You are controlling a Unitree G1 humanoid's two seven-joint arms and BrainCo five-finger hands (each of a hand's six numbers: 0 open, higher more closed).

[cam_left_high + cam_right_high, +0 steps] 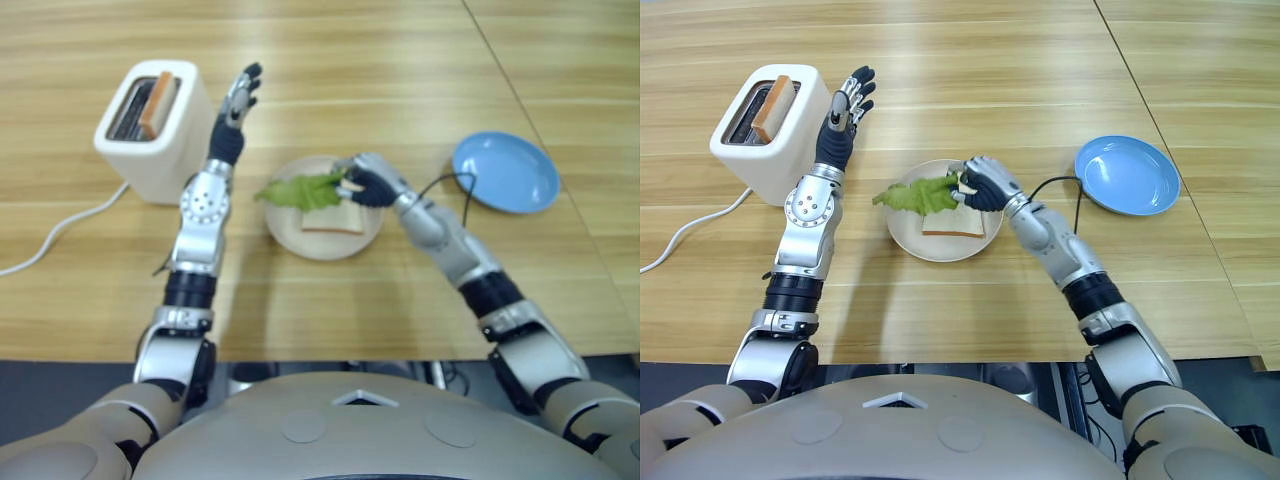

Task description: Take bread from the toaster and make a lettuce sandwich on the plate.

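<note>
While the right hand [370, 184] hangs over the one o'clock edge of the beige plate [288, 236], its fingers are curled tight around one end of the lettuce leaf [298, 191]. From that grip the leaf stretches toward nine o'clock, crossing the upper half of the plate and sticking out a little past the rim at about ten o'clock. Its gripped end lies over the top edge of the bread slice [337, 221], which sits flat near the middle of the plate, slightly toward five o'clock.

At ten o'clock from the plate, well apart from it, stands the white toaster [152, 140]. A second slice of bread [156, 102] stands upright in its right-hand slot, its top above the slot's edge. The left hand [238, 103] is raised just beside the toaster, on its three o'clock side, with the fingers stretched out wide and pointing toward twelve o'clock; it holds nothing, and whether it touches the toaster I cannot tell.

A white cord [60, 232] runs from the toaster's base toward eight o'clock across the wooden table [350, 60]. At three o'clock from the beige plate, near the table's right side, lies a blue plate [506, 172], and a thin black cable [452, 180] loops between it and the right wrist
</note>
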